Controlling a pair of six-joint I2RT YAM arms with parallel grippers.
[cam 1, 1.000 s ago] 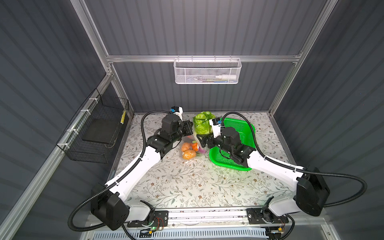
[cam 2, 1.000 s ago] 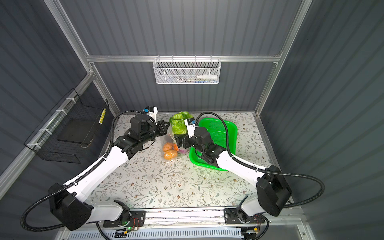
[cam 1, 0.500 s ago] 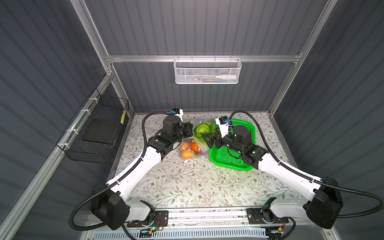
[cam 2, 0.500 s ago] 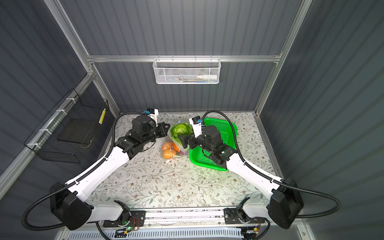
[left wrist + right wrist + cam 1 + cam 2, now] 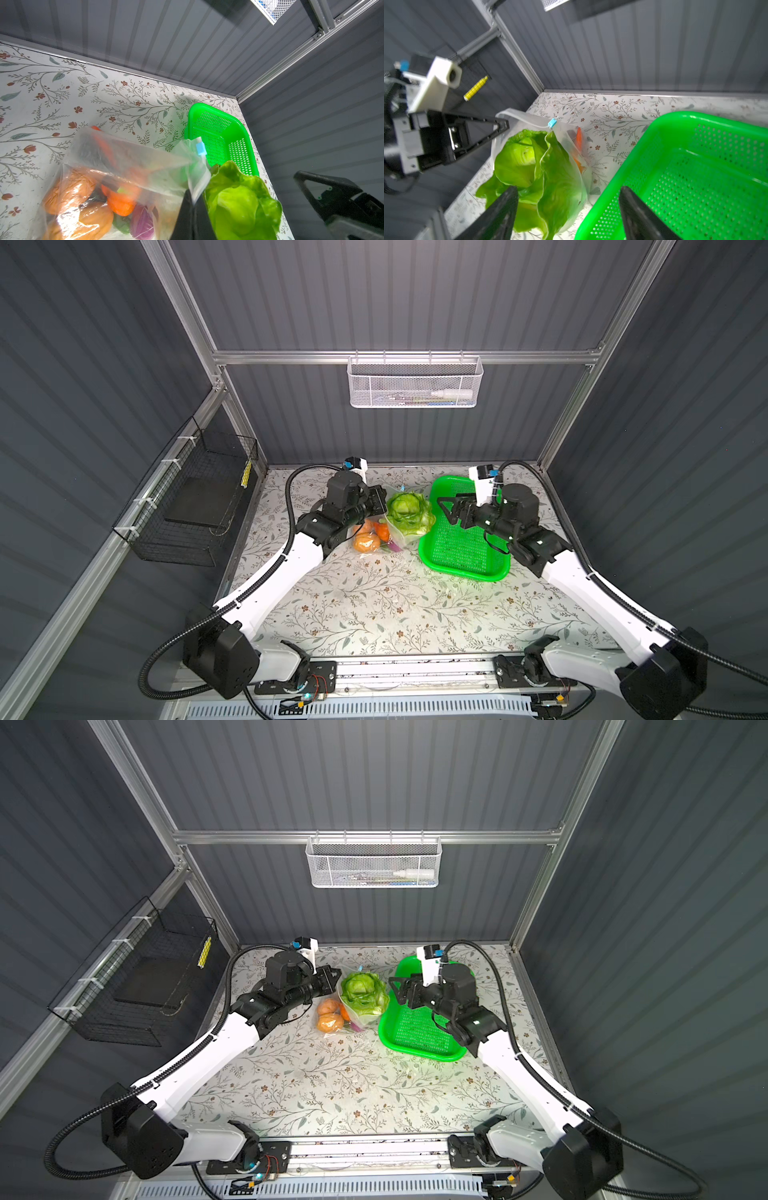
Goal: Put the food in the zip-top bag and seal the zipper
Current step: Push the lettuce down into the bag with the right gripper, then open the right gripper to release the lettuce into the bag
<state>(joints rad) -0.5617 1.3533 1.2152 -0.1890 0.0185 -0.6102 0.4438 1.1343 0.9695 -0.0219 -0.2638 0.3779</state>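
Floral tabletop (image 5: 374,605), grey booth: left gripper (image 5: 194,199) pinches shut on the rim of the crinkly transparent zip-top bag (image 5: 124,162); right gripper (image 5: 442,510), jaws parted and empty, faces the pale-green napa cabbage (image 5: 517,164) lodged in the mouth just ahead. Leaves likely need tucking below the light-blue slider tab (image 5: 552,123) before sealing.

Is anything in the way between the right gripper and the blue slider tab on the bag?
Yes, probably. The cabbage sits in the mouth of the zip-top bag, directly in front of the open right gripper, and the slider tab lies just beyond its leaves. The left gripper pinches the bag's rim off to one side.
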